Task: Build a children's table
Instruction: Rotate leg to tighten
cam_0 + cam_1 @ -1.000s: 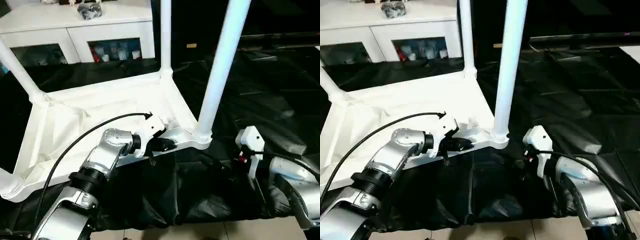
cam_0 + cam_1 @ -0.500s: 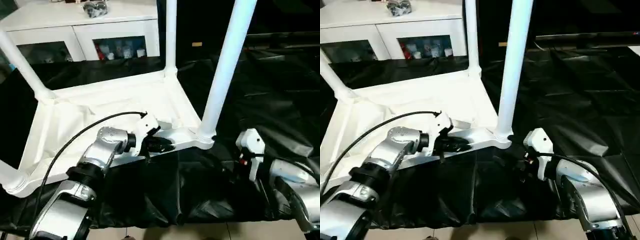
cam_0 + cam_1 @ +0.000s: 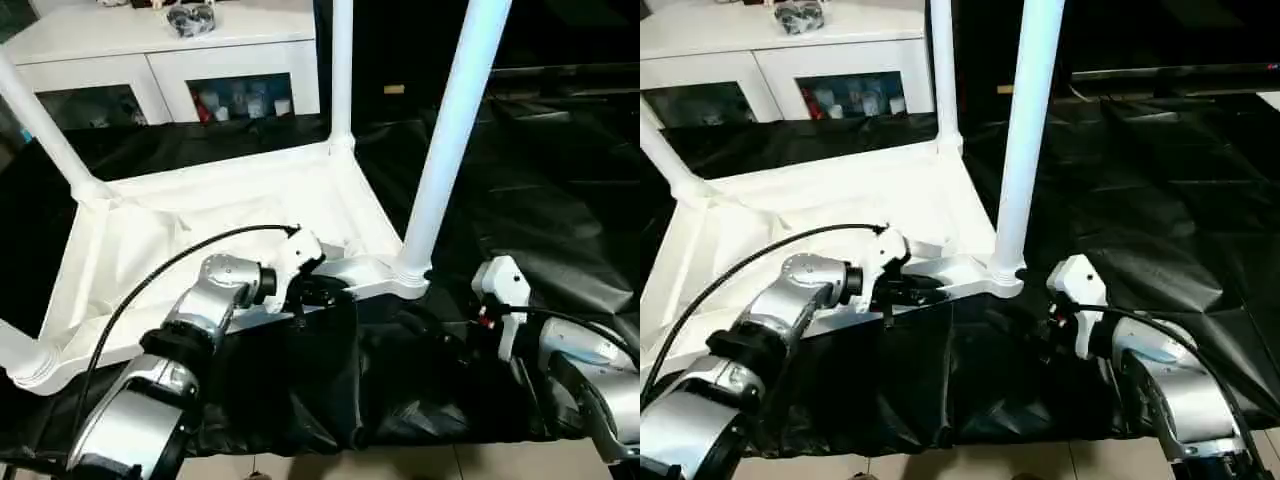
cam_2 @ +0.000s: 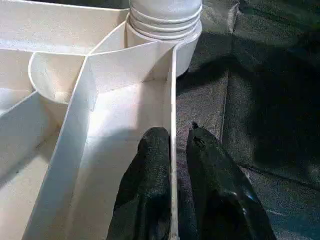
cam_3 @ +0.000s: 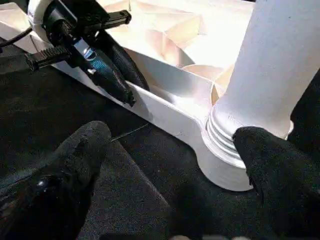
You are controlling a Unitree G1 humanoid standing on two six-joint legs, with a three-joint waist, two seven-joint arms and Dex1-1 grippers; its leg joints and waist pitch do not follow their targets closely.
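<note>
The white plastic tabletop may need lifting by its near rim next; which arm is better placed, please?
Left: the left gripper already straddles the white plastic tabletop's near rim, while the right gripper stands open by the corner leg.

1. An indoor room set up as a robot test space rather than a lived-in home.
2. Black plastic sheeting covers the floor work area.
3. A white cabinet with glass doors stands at the back, small colourful items behind the glass.
4. Pale floor tiles show at the sheeting's near edge.

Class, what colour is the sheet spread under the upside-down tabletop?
Black sheet; clearest in the left eye view.
</note>
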